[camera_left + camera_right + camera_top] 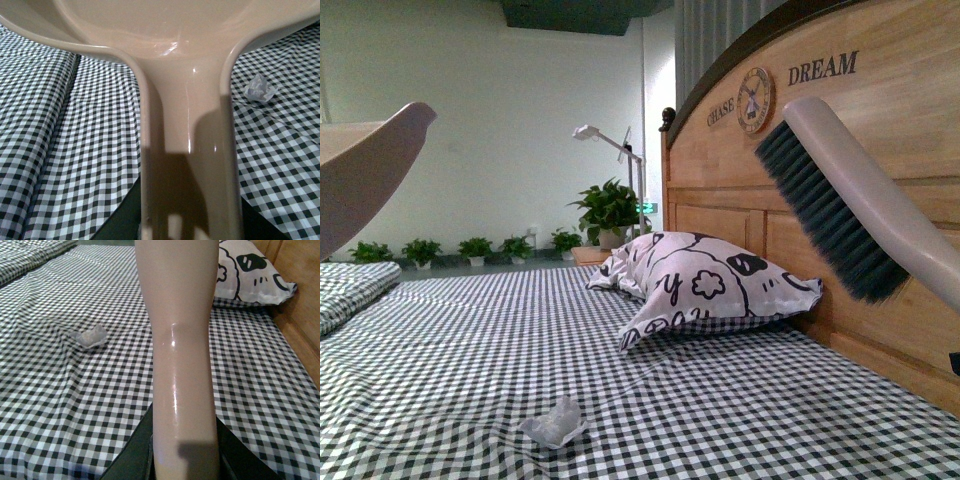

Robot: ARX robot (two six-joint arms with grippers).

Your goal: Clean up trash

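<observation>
The trash [556, 422] is a small crumpled white tissue wad lying on the checked bedsheet near the front; the wad [260, 90] also shows in the left wrist view and the same wad [90, 336] in the right wrist view. A beige dustpan [365, 170] hangs in the air at the left, its handle [187, 165] held by my left gripper [187, 232], which is shut on it. A beige brush with dark bristles [825, 215] is raised at the right. Its handle [180, 365] runs down into my right gripper [185, 472], shut on it. Both tools are well above the trash.
A white patterned pillow [705, 280] leans against the wooden headboard [840, 130] on the right. A folded checked quilt [355, 285] lies at the left edge. Potted plants [610, 210] and a lamp stand beyond the bed.
</observation>
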